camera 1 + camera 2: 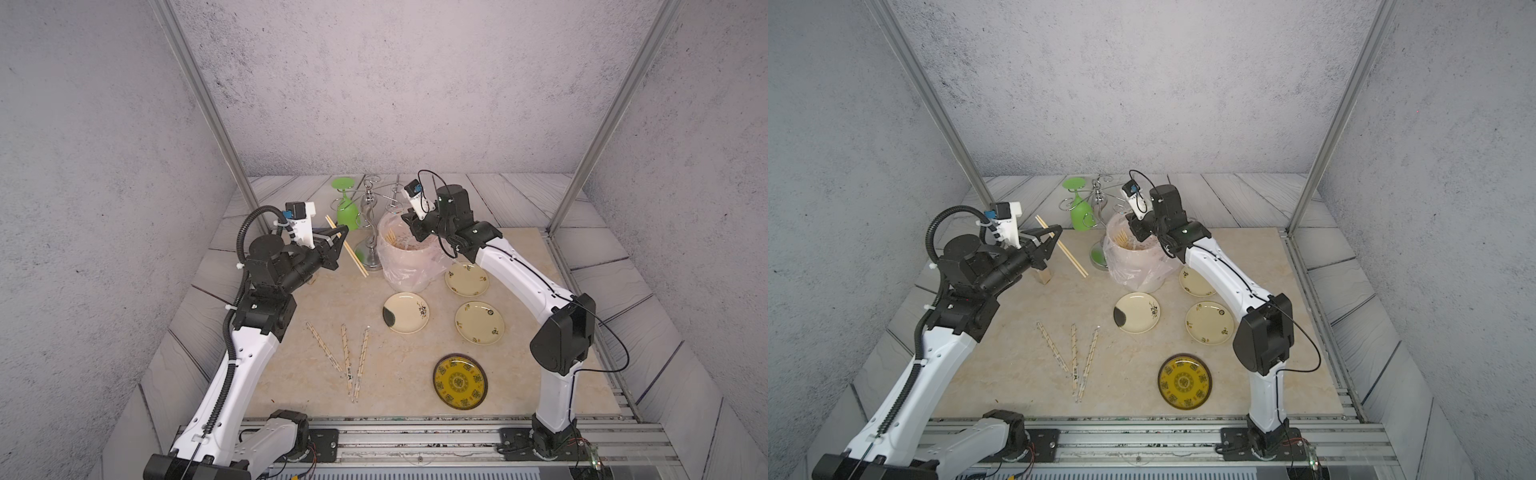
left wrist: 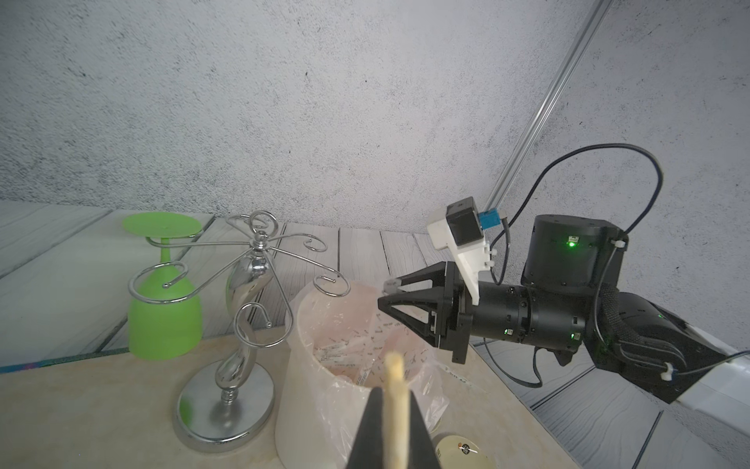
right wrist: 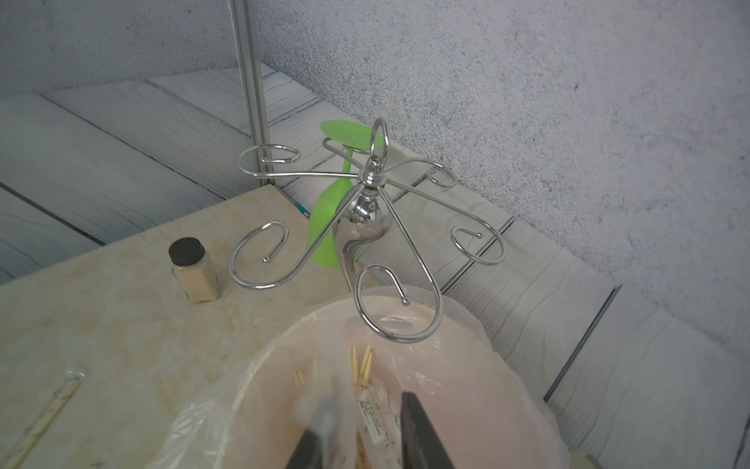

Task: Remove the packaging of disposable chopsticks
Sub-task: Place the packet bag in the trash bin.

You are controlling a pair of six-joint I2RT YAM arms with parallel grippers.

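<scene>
1. My left claw [image 1: 340, 237] is clamped tight on a bare pair of disposable chopsticks [image 1: 353, 253]. They slant down toward the base of the chrome glass rack [image 1: 371, 249]. I cannot tell whether their lower tips touch the slab.
2. My right claw [image 2: 382, 294] hangs over the mouth of the bag-lined bin [image 1: 390, 266] with its jaws partly apart. A pale scrap sits at one fingertip, and I cannot tell whether it is gripped.
3. Printed sleeves [image 3: 375, 420] lie inside the bin among loose sticks [image 3: 363, 365]. Three wrapped pairs [image 1: 346, 357] lie fanned on the slab in front of my left arm.
4. One of the rack's curled hooks reaches over the bin's far rim, close to my right claw. A green glass [image 1: 347, 212] hangs upside down on the rack's far side.
5. A small dark-lidded jar [image 1: 1044, 276] stands beneath my left claw.
6. Bare slab [image 1: 324, 299] lies between the held sticks and the fanned pairs. Four plates [image 1: 479, 322] crowd the right side, two of them just beside the bin.
</scene>
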